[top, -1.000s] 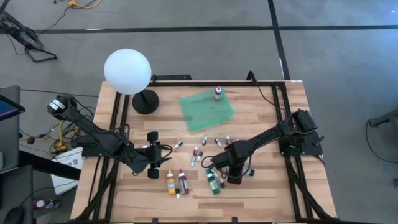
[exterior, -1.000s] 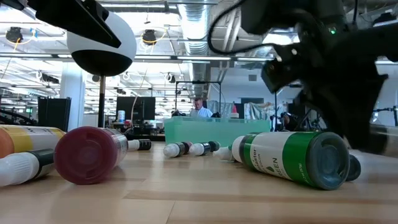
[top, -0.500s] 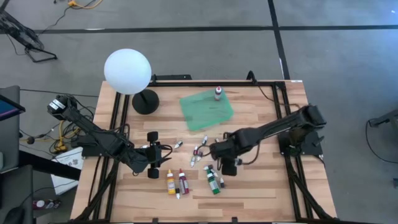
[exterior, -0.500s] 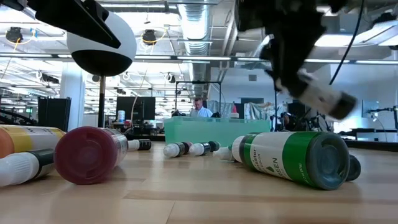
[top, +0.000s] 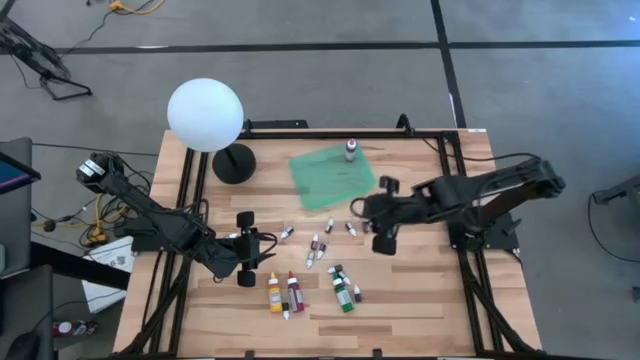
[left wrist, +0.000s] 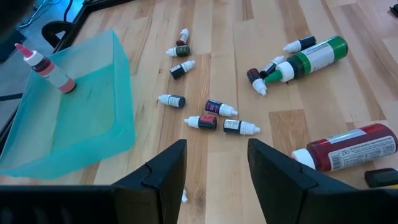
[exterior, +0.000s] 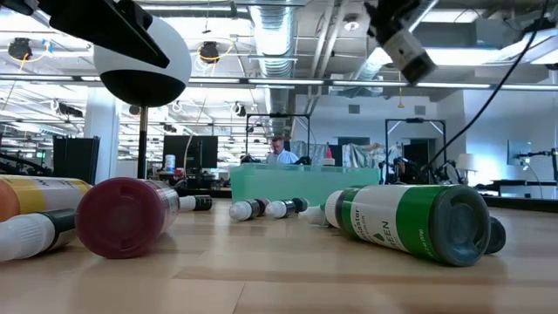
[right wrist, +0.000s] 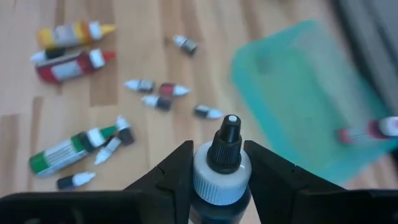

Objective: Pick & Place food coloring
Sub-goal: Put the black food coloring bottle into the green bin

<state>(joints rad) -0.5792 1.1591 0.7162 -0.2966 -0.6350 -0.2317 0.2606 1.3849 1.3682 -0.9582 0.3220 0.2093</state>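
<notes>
We see a wooden counter (top: 420, 290) center frame; upper-center, a green tray (top: 325, 180) holds one bottle (top: 351, 150). The right end effector (right wrist: 217, 163) grips a dark bottle (right wrist: 219, 171); the left end effector (left wrist: 214, 171) gapes.

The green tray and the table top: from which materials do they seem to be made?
The green tray looks like translucent plastic with a frosted finish: in the left wrist view the floor shows faintly through its wall. The table top looks like light wood, matte, with visible plank seams and grain.
</notes>
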